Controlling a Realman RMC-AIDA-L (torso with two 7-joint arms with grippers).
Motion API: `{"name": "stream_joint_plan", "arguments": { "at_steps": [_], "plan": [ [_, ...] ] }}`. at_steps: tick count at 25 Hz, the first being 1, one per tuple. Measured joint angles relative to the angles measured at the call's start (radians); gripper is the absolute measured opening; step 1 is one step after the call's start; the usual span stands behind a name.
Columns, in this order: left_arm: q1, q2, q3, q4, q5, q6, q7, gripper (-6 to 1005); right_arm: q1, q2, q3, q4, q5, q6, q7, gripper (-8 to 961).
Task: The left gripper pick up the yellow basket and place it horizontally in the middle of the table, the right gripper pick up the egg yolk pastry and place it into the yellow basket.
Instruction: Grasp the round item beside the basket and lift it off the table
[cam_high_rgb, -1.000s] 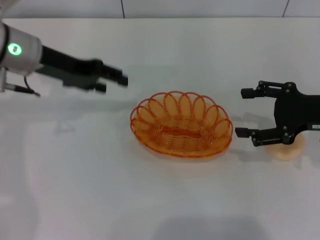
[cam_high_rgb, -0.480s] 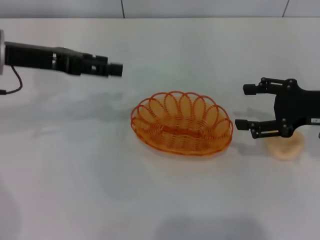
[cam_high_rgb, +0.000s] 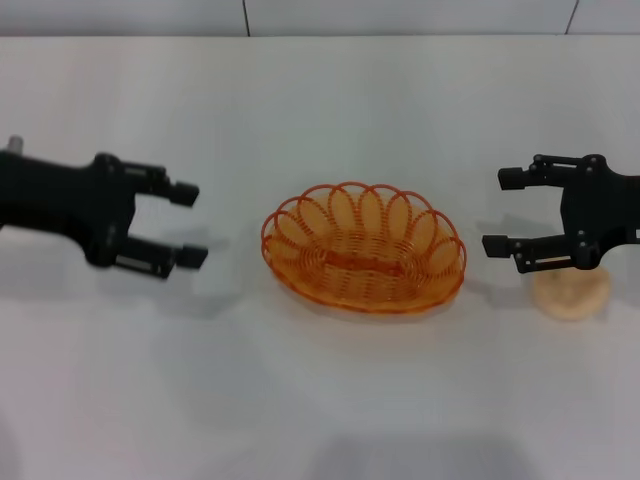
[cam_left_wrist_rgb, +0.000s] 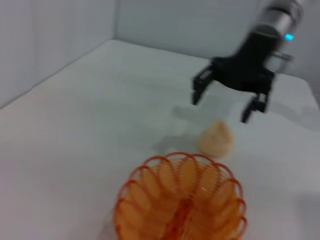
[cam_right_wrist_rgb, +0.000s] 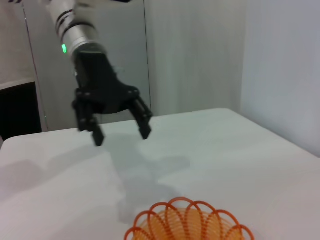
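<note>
The yellow basket (cam_high_rgb: 364, 247) lies flat in the middle of the white table (cam_high_rgb: 320, 400), long side across; it also shows in the left wrist view (cam_left_wrist_rgb: 181, 200) and the right wrist view (cam_right_wrist_rgb: 190, 222). It is empty. My left gripper (cam_high_rgb: 190, 224) is open and empty, left of the basket and apart from it; it also shows in the right wrist view (cam_right_wrist_rgb: 121, 131). My right gripper (cam_high_rgb: 502, 212) is open, right of the basket, over the egg yolk pastry (cam_high_rgb: 572, 294), which rests on the table and also shows in the left wrist view (cam_left_wrist_rgb: 216, 139).
A pale wall (cam_high_rgb: 320, 15) runs behind the table's far edge. White tabletop stretches in front of the basket and to both sides.
My left arm has swung back to the left, its jaws now seen spread open. My right gripper has drifted slightly right over the pastry. The basket has not moved.
</note>
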Motion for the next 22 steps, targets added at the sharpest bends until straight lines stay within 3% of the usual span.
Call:
{"name": "stream_joint_plan", "arguments": {
  "at_steps": [5,8,11,18,22],
  "plan": [
    [0.036,-0.012,-0.005,0.004,-0.011,0.02,0.099,800,-0.003,-0.001,0.001,-0.072,-0.045,-0.025,0.109,848],
    [0.097,-0.041,-0.009,0.004,-0.019,0.01,0.227,801,-0.004,-0.001,0.002,-0.139,-0.098,-0.033,0.189,845],
    [0.124,-0.05,-0.01,0.005,-0.026,0.012,0.264,803,0.003,-0.004,0.006,-0.226,-0.186,-0.058,0.301,843],
    [0.165,-0.048,-0.03,0.007,-0.057,0.022,0.297,806,0.07,-0.006,0.016,-0.376,-0.438,-0.145,0.544,839],
    [0.164,-0.049,-0.034,0.015,-0.061,0.028,0.298,804,0.12,0.001,0.015,-0.392,-0.56,-0.189,0.628,831]
  ]
}}
